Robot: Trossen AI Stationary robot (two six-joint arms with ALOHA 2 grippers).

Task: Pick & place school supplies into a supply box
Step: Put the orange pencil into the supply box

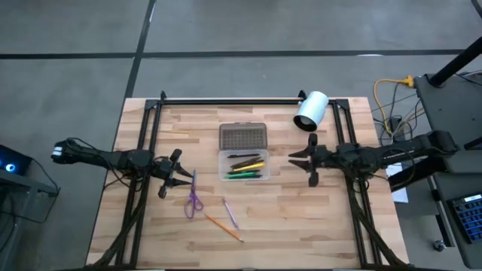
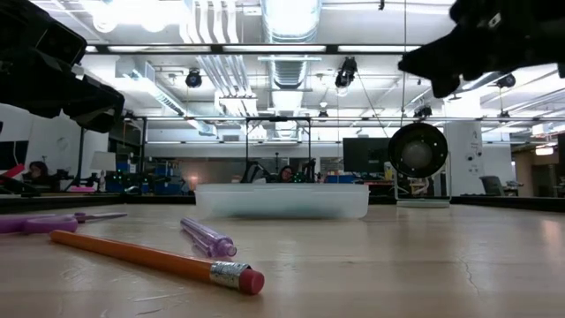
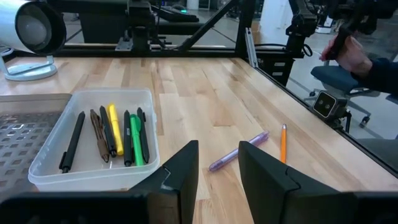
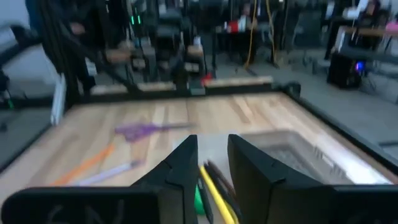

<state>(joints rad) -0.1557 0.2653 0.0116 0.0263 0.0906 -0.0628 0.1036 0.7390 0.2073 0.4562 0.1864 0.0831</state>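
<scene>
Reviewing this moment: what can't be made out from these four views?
- Contents of the supply box in the low view: its cloudy wall hides the pens.
- Exact count of pens in the high view: too small and overlapping.
- Scissors in the right wrist view: blurred to a purple smear.
- Lid in the left wrist view: cut off by the picture's edge.

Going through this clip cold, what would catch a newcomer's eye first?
The clear supply box at mid-table, its lid lying open behind it, already holds several pens. On the wood in front of it lie purple scissors, an orange pencil and a purple pen. The left gripper and right gripper hover on either side, empty.
</scene>
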